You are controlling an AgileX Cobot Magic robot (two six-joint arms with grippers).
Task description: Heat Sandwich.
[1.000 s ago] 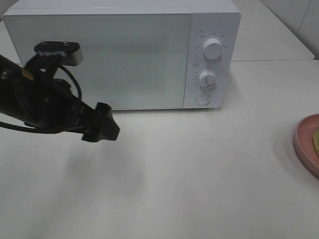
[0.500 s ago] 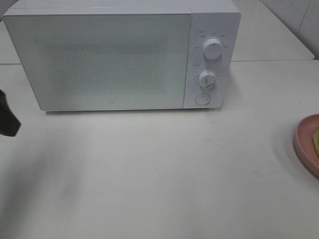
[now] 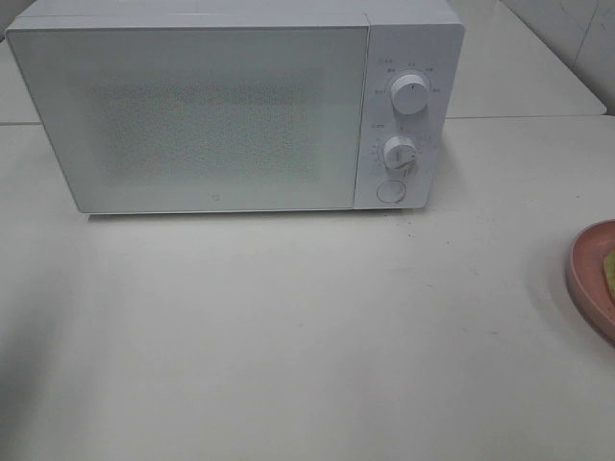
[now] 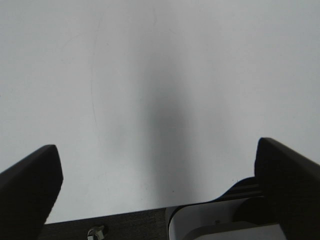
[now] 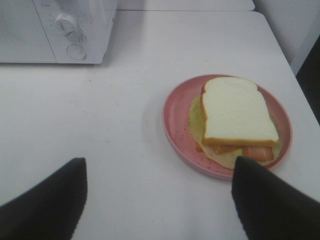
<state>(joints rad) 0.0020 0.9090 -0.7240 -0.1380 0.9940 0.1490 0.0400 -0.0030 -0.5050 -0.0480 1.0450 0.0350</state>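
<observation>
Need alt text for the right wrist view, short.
A sandwich lies on a pink plate on a white table, ahead of the open right gripper, which holds nothing. A white microwave with knobs stands behind.

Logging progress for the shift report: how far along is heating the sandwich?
Done: nothing visibly; the microwave door is closed. In hand: nothing; both tools, left and right, are open and empty. Left: the sandwich still sits on its pink plate, not yet loaded or heated.

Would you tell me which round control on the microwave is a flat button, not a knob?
The lowest one: it lies flush, below the two protruding knobs.
</observation>
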